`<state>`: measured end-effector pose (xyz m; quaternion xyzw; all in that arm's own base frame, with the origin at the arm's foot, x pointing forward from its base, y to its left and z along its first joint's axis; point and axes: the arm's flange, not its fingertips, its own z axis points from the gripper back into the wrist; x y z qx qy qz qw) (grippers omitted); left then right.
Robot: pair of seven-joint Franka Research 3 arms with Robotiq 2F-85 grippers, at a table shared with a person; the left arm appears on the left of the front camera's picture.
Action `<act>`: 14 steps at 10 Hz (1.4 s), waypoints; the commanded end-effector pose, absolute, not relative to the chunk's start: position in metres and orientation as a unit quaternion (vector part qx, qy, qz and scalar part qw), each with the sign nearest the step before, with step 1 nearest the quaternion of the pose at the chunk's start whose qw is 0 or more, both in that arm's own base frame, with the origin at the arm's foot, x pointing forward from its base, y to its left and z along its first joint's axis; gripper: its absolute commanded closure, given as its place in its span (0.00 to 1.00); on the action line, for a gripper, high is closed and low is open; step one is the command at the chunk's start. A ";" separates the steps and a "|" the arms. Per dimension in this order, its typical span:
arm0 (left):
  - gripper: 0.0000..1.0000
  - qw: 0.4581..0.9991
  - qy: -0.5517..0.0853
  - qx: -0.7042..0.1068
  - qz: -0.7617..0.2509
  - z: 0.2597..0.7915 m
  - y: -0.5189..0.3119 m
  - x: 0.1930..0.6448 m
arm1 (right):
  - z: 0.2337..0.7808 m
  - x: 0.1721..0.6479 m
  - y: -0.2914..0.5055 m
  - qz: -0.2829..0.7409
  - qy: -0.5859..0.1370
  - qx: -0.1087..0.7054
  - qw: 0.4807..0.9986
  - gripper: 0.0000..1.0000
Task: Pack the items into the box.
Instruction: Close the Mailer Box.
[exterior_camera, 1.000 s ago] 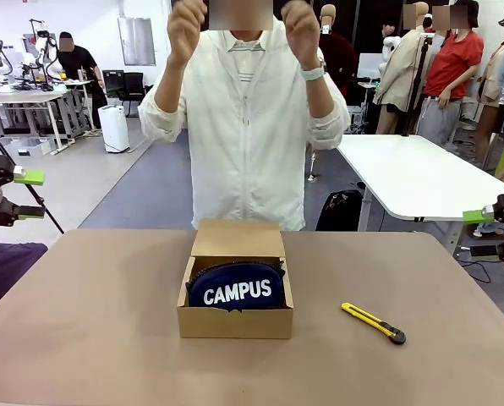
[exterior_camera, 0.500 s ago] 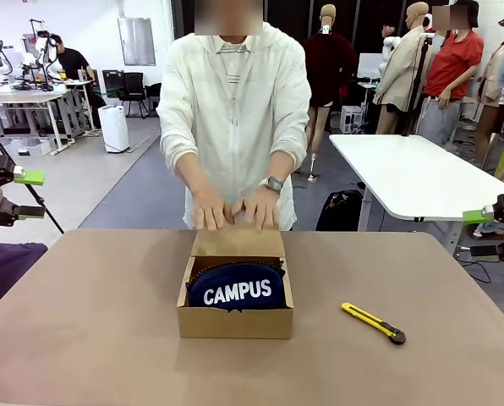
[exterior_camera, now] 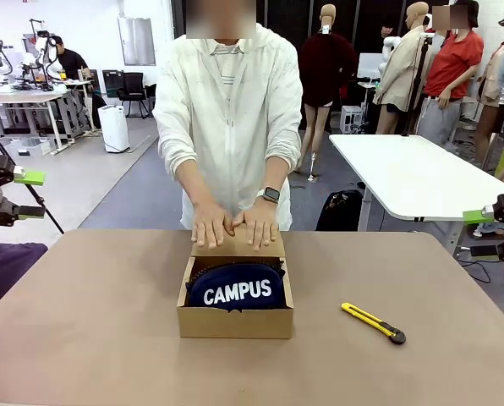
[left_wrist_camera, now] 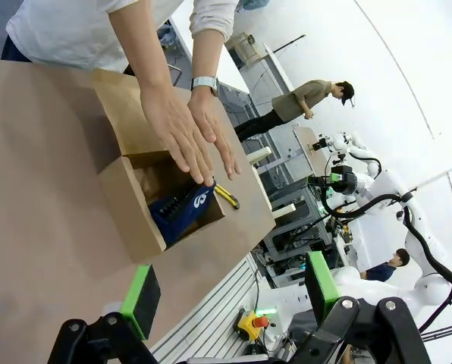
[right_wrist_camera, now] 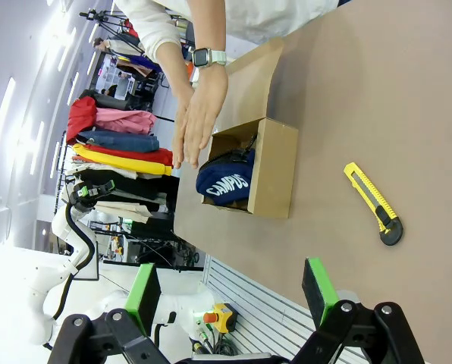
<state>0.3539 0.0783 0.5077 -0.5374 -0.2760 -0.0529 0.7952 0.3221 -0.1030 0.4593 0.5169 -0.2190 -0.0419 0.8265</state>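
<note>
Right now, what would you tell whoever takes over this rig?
Left gripper: jaws open, empty, at the table's left side.
Right gripper: jaws open, empty, at the right side.
The CAMPUS pouch lies in the open cardboard box mid-table. The person's hands are at its lid flap. A utility knife lies to the box's right.
Done: pouch packed. Left: probably closing the lid.

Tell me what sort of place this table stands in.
Probably a robotics lab or workshop hall. A white work table and equipment-laden benches stand on an open floor, and a red emergency-stop button is fitted at the rig.
</note>
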 end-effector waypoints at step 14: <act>0.00 0.817 -0.072 -0.572 -0.004 0.353 -0.028 0.500 | 0.322 0.513 0.077 -0.021 -0.126 0.520 0.845 0.00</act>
